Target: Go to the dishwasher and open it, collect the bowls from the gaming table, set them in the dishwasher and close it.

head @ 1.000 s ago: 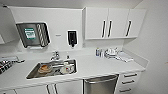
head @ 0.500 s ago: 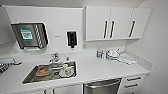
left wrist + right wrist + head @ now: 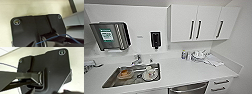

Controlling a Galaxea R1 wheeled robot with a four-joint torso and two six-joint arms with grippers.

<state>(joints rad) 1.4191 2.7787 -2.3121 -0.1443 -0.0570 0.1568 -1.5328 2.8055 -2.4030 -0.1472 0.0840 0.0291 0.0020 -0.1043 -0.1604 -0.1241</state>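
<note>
While the robot faces the white kitchen counter (image 3: 184, 71), the dishwasher (image 3: 188, 88), a built-in unit with a steel-grey front and a long horizontal bar handle, sits at about 5 o'clock in the head view, its door closed under the counter edge. The handle's long axis runs side to side, parallel to the counter front. The steel sink (image 3: 131, 75) lies at 7 o'clock, holding an orange-brown dish (image 3: 125, 73) and a white mug (image 3: 150, 72); white drawers (image 3: 217, 85) flank the dishwasher at 4 o'clock. Whether either pincer is released or clenched I cannot tell. The dishwasher lying right of centre, the right arm is probably nearer its handle.
</note>
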